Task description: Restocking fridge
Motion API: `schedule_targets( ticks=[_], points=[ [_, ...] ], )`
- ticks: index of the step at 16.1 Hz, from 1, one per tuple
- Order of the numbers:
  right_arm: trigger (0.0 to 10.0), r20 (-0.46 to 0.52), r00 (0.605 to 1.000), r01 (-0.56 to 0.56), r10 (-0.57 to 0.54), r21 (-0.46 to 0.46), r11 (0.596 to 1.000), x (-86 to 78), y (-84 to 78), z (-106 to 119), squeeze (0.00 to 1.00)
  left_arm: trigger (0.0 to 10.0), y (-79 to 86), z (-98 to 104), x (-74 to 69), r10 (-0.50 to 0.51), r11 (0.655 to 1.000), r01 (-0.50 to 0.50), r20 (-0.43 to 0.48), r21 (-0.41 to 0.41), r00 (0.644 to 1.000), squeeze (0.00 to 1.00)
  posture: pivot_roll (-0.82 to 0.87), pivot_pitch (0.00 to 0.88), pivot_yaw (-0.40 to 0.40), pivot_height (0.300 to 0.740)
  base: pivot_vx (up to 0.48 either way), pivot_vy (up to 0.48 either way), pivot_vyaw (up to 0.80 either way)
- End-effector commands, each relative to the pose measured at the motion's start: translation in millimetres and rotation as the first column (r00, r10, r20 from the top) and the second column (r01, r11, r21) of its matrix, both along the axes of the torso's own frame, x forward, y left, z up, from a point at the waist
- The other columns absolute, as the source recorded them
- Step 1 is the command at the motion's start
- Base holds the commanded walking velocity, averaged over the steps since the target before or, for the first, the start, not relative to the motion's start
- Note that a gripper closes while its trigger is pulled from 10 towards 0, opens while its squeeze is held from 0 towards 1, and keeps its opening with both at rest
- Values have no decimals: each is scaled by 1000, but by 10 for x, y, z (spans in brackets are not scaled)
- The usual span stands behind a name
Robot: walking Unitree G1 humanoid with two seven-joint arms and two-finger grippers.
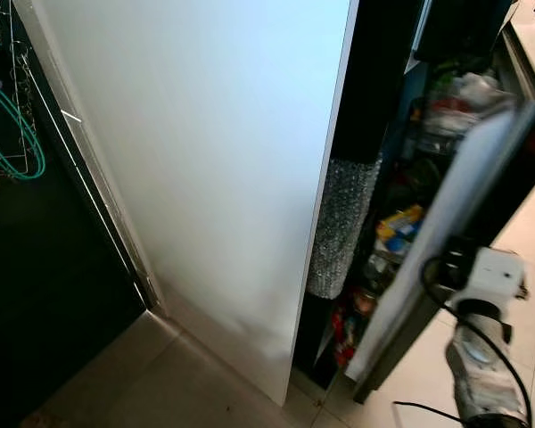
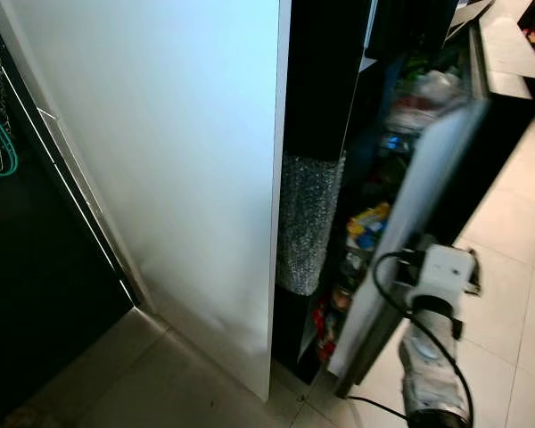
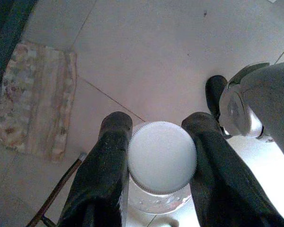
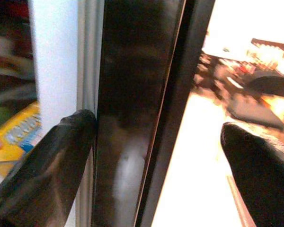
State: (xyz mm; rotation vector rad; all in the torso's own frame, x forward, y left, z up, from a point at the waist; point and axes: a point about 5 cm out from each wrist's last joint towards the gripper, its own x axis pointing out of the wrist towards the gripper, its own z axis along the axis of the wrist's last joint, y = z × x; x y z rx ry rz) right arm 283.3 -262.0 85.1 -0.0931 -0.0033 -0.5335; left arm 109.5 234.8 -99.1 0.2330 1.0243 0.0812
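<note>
- Fridge (image 1: 205,178): stands before the robot, its broad white side panel facing the head camera; the compartment to the right of the panel is dark and open.
- Fridge door (image 1: 446,232): swung partly open, its pale inner face turned toward the shelves, its dark outer edge toward the tiled floor (image 1: 160,392).
- Stocked goods (image 1: 397,227): blurred packets and bottles in yellow, blue, red and green on the shelves between the cabinet and the door; kinds cannot be told.
- Silver textured roll (image 1: 343,227): upright, hanging or standing at the front edge of the cabinet, beside the white panel.
- Right gripper (image 4: 156,156): at the edge of the open door, fingers spread wide; one finger (image 4: 52,156) lies against the door's inner seal side, the other stands well apart on the outer side, the dark door edge between them. The silver right arm (image 1: 481,357) reaches up to the door from below.
- Left gripper (image 3: 158,161): hangs above the floor, its two black fingers closed on a jar with a white ribbed lid (image 3: 162,157).
- Patterned mat (image 3: 35,97): lies on the tiles below the left gripper, off to one side.
- Green hangers (image 1: 9,125): on a wire rack left of the fridge, against a dark surface.
</note>
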Motion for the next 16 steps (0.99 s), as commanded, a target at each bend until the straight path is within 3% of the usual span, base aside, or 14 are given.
schedule_targets(
  ticks=[1,3,6,7,8,10,11,13,15,16],
  points=[
    [10000,-145,980,145,-133,72,987,-237,-230,-322,0,10000,-12,-16,-31,-18,1000,18,-23,-1,1000,0,-67,0,-1,740,0,0,0],
    [10000,-240,958,185,-160,88,979,-390,-355,-519,0,10000,-17,-17,-29,-18,1000,18,-24,-2,1000,0,-67,0,-3,740,0,0,0],
    [10000,-398,911,178,-108,143,974,-543,-387,-846,0,10000,-27,-18,-25,-13,1000,12,-22,-9,1000,0,-69,0,-5,740,0,0,0],
    [10000,-499,866,134,-18,197,971,-651,-324,-1055,0,10000,-30,-19,-24,-10,1000,10,-22,-11,1000,0,-69,0,-4,740,0,0,0],
    [10000,-529,848,108,32,231,967,-689,-275,-1132,0,10000,-32,-20,-24,-9,1000,8,-23,-13,1000,0,-70,0,-3,740,0,0,0],
    [10000,-629,746,-12,218,315,949,-829,-41,-1369,0,10000,-34,-20,-20,-3,1000,3,-25,-24,1000,0,-77,0,1,740,0,0,0],
    [10000,-676,666,-68,316,366,928,-946,118,-1506,0,10000,-31,-21,-19,7,999,-8,-28,-32,1000,0,-81,0,8,740,0,0,0],
    [10000,-732,572,-59,369,412,909,-1141,241,-1655,0,10000,-29,-23,-19,1,999,-2,-36,-35,999,0,-80,0,12,740,0,0,0],
    [10000,-790,438,-102,430,431,896,-1382,403,-1799,0,10000,-42,-31,-34,-11,999,9,-47,-30,999,0,-63,0,8,740,0,-154,0],
    [10000,-785,432,-94,443,450,888,-1437,467,-1831,0,10000,-43,-35,-47,-10,1000,9,-51,-30,999,0,-63,0,12,740,0,-371,0]
  ],
)
